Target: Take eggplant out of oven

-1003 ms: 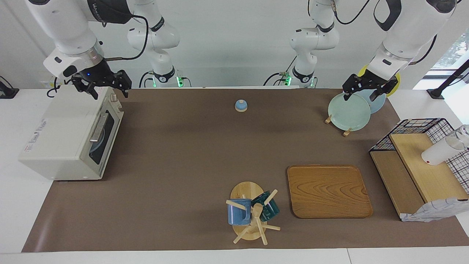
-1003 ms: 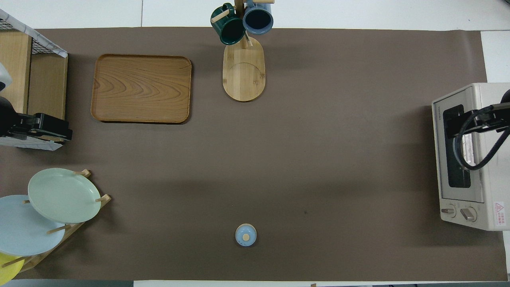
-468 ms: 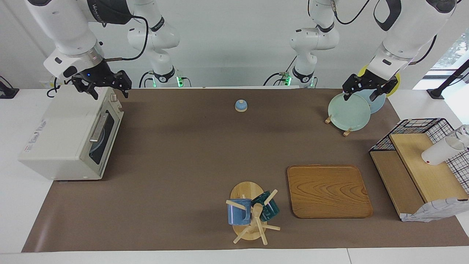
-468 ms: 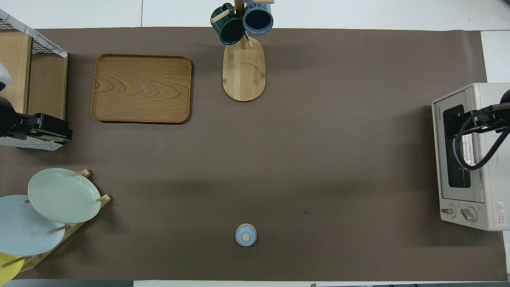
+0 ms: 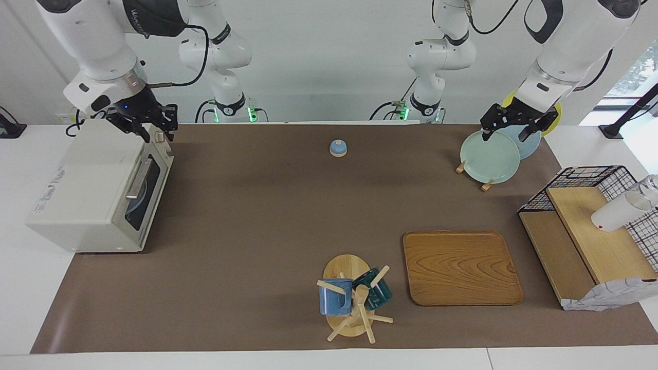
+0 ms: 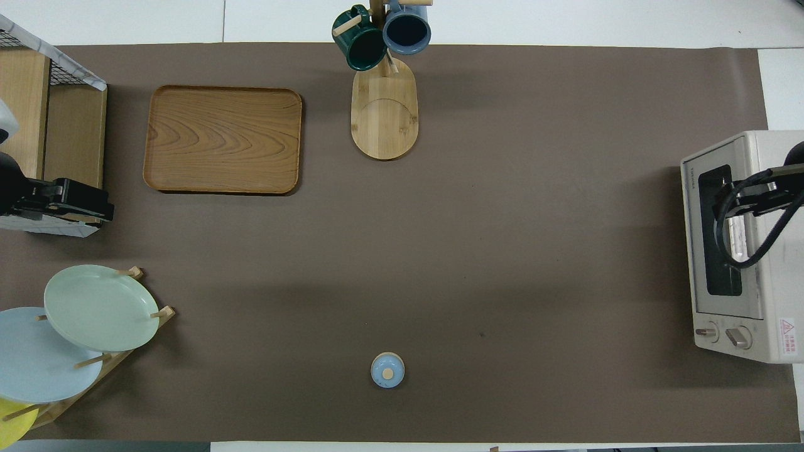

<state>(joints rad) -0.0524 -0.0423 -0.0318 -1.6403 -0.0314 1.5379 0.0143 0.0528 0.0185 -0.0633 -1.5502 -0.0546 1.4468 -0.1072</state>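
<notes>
The off-white oven (image 5: pixel 87 190) stands at the right arm's end of the table, its dark glass door (image 6: pixel 716 238) shut and the silver bar handle (image 5: pixel 138 180) across it. The eggplant is hidden; only a pale curved shape shows through the glass. My right gripper (image 5: pixel 158 134) hangs over the oven's top front edge, open with a narrow gap and nothing between its fingers; from overhead the right gripper (image 6: pixel 722 202) lies over the door. My left gripper (image 5: pixel 505 134) waits open near the plate rack.
A rack with green, blue and yellow plates (image 5: pixel 489 156) stands near the left arm. A wooden tray (image 5: pixel 461 267), a mug tree (image 5: pixel 349 298), a small blue lid (image 5: pixel 337 148) and a wire basket with shelf (image 5: pixel 591 226) sit on the brown mat.
The right gripper's fingers have drawn closer together, and it has shifted slightly over the oven. The left arm has not moved.
</notes>
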